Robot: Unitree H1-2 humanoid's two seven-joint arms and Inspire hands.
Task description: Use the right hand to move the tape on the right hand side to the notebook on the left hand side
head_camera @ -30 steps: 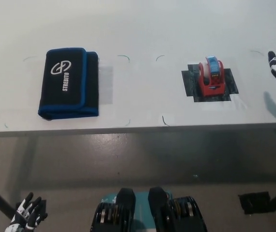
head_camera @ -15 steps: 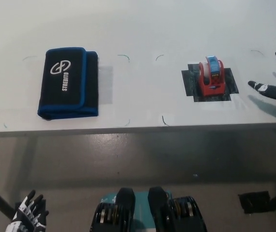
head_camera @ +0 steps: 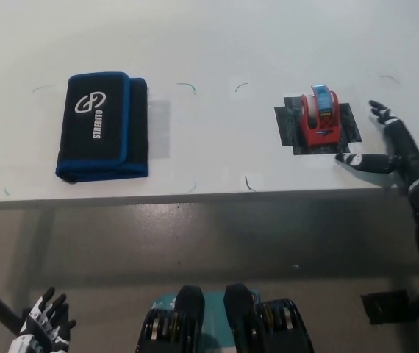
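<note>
The right hand was spread wide and empty, one fingertip just short of the tape dispenser, apparently lined up to grasp it. Far beyond sat the notebook. The left hand hung low, fingers apart.

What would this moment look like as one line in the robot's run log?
stage: reaching | right hand: open, beside tape dispenser, not touching | tape dispenser: on dark mat | notebook: far left | left hand: resting low
</note>
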